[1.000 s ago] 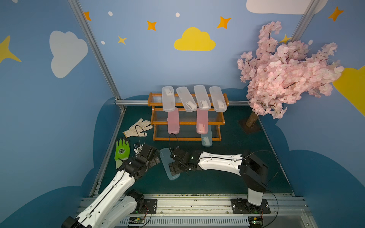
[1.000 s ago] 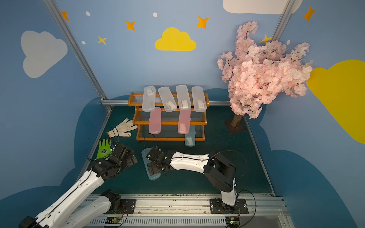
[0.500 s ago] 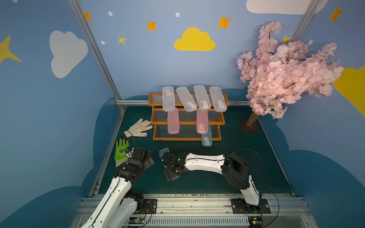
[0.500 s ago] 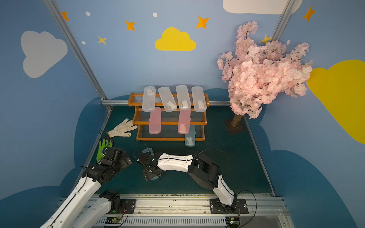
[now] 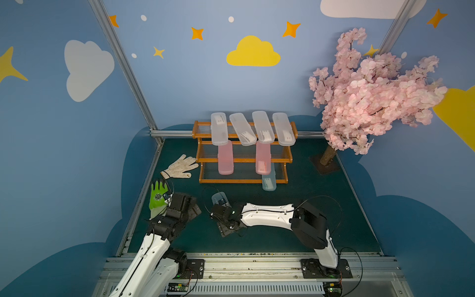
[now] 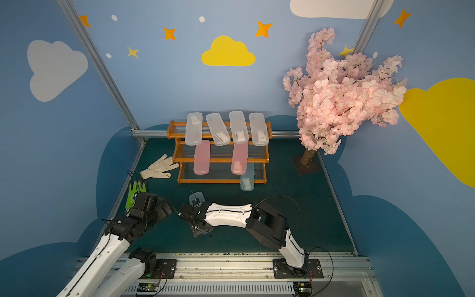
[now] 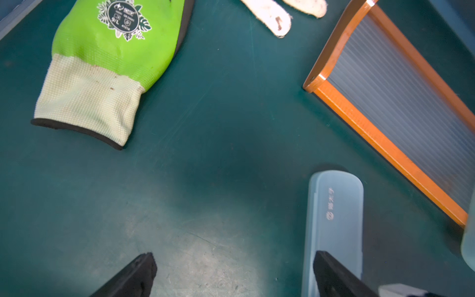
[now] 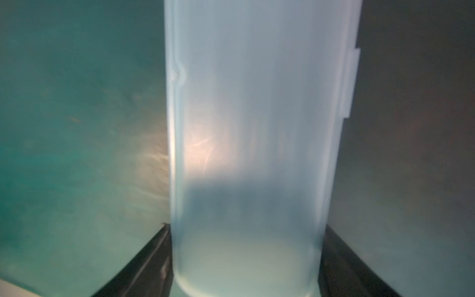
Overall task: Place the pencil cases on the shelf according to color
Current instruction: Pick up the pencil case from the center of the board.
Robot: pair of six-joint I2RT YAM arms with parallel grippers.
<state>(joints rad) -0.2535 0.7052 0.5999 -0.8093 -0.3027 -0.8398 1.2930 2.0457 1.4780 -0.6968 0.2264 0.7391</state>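
**Change from the earlier frame:** the left gripper (image 7: 235,267) has drawn back slightly. The right gripper (image 8: 246,244) has moved over the light blue pencil case (image 8: 246,102) and narrowed onto it.

**Clearance:** bare mat (image 7: 205,167) lies between and ahead of the left jaws. The green glove (image 7: 113,59) lies farther ahead to one side. The shelf (image 5: 243,181) stands beyond the case's far end, apart from it.

**Jaw state:**
- **Left jaws:** spread and holding nothing, with the case just outside one finger.
- **Right jaws:** they meet both long sides of the case, which runs forward between them. No gap is visible.
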